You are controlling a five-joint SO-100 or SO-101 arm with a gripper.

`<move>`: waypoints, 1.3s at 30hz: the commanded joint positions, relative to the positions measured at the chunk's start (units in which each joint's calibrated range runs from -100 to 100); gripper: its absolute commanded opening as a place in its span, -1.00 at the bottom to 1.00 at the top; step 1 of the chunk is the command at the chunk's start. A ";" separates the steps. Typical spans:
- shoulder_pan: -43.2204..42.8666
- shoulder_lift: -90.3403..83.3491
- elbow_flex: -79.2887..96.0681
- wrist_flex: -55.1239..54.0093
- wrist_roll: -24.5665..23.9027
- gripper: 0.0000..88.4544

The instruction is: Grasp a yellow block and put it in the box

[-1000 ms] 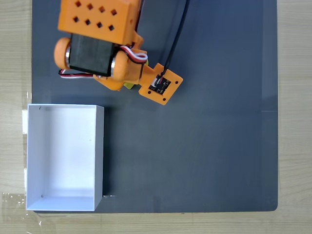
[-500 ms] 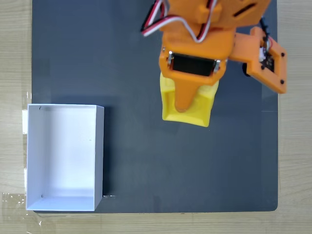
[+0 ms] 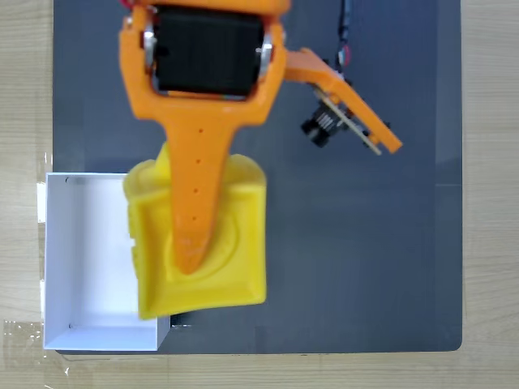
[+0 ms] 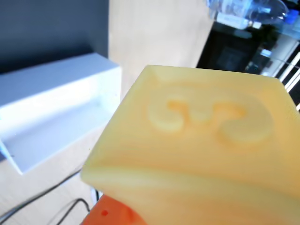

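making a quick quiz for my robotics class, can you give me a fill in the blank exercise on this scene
1. The yellow block is held by the orange ____.
2. In the fixed view the block overlaps the ____ edge of the white box.
3. The box stands partly on a dark ____ mat.
4. The inside of the box looks ____.

Missing words: gripper; right; grey; empty

Open box (image 3: 89,243) interior below the raised yellow block (image 3: 219,243), thin white walls around.
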 commanded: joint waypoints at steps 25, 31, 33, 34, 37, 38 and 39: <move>15.72 34.42 -21.38 -10.60 2.66 -0.64; 16.56 37.13 -21.38 -10.69 2.71 -0.64; 16.56 37.64 -21.38 -10.69 2.71 -0.64; 16.56 37.81 -21.38 -10.69 2.71 -0.64; 16.22 37.90 -21.29 -10.69 2.77 -0.64; 16.14 37.90 -21.20 -10.69 2.77 -0.63; 16.14 37.90 -21.01 -10.69 2.82 -0.60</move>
